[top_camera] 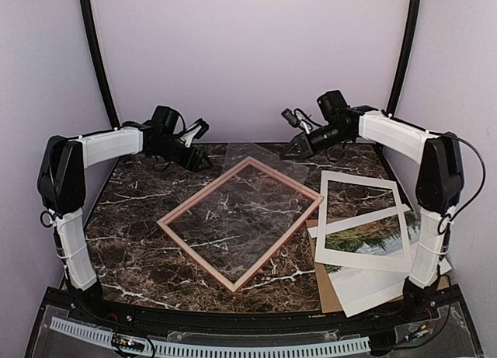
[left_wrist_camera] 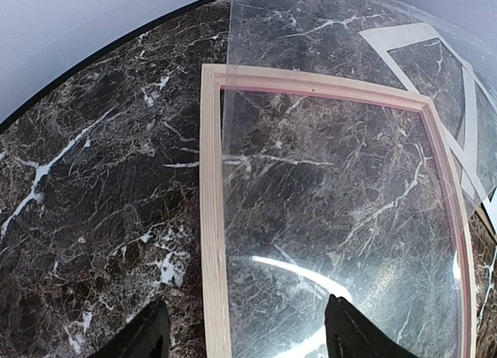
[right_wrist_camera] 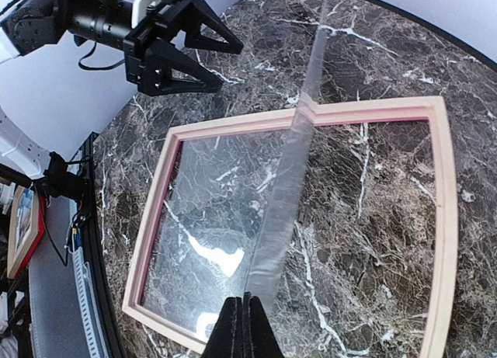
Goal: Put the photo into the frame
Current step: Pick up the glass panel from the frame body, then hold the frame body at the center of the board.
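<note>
1. We see the large thin-railed rectangular wooden frame [top_camera: 203,192], pink-red on one face and pale bare wood on its sides, lying flat in the middle of the dark marble table [top_camera: 132,218], turned cornerwise like a diamond.
2. A clear, stiff transparent sheet [left_wrist_camera: 342,187] stands tilted over the upper part of the frame. Its low end reaches down inside the rails, and its high edge rises toward the upper right of the top view.
3. The right fingers [right_wrist_camera: 245,327] are clenched on the edge of that transparent sheet. In the right wrist view we see the sheet edge-on, running up from the fingertips.
4. The left fingers [left_wrist_camera: 147,338] are released and spread wide with nothing between them. In the left wrist view they hover above the frame's pale left rail, one finger on either side of it.
5. The thin paper photo [top_camera: 371,235], with dark green trees and a white margin, lies at the right side of the table, well apart from the frame's opening.
6. We see a white mat board with a rectangular window [top_camera: 361,181] lying over part of the photo, whose green shows through the lower part of the window.
7. A plain brown backing board [top_camera: 329,284] shows beneath these sheets at their lower left.
</note>
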You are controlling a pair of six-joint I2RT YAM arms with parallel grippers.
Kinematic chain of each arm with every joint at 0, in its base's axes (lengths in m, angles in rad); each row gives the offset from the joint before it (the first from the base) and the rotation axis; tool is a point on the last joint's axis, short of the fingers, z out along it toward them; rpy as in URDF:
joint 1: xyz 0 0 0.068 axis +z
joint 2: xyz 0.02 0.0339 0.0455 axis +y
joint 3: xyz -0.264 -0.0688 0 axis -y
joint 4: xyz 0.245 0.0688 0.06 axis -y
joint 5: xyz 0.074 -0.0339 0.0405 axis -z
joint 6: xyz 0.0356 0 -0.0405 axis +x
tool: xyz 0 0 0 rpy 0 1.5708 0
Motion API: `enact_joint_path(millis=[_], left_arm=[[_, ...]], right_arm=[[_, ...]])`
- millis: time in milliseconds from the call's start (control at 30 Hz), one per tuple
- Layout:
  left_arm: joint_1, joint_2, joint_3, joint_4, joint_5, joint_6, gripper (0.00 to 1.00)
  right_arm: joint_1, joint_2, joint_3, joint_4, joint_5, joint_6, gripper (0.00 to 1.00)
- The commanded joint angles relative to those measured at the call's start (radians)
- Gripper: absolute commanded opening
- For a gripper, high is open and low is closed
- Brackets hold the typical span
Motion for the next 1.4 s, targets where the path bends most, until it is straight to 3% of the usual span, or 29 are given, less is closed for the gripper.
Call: enact_joint_path(millis=[0, 233, 500, 733, 1100, 1367], left_arm=[[-0.001, -0.06, 0.028, 0.02, 0.064, 0.051, 0.71], [0.005, -0.048, 0.02, 0.03, 0.075, 0.08, 0.72], [0.007, 0.015, 0.041, -0.039, -0.03, 0.066, 0.71], [0.007, 0.001, 0.02, 0.062, 0.079, 0.022, 0.7], [-0.002, -0.024, 0.015, 0.228, 0.268, -0.002, 0.7], [-0.017, -0.022, -0.013, 0.261, 0.264, -0.013, 0.7]], right_arm=[[-0.004, -0.063, 0.031, 0.035, -0.073, 0.023, 0.0], [0.01, -0.08, 0.062, 0.04, -0.057, 0.078, 0.0], [0.051, -0.056, 0.126, 0.058, -0.001, 0.174, 0.0], [0.077, -0.047, 0.129, 0.028, 0.083, 0.181, 0.0], [0.091, -0.033, 0.002, 0.088, 0.197, 0.266, 0.0], [0.074, 0.019, 0.02, 0.001, 0.27, 0.274, 0.0]])
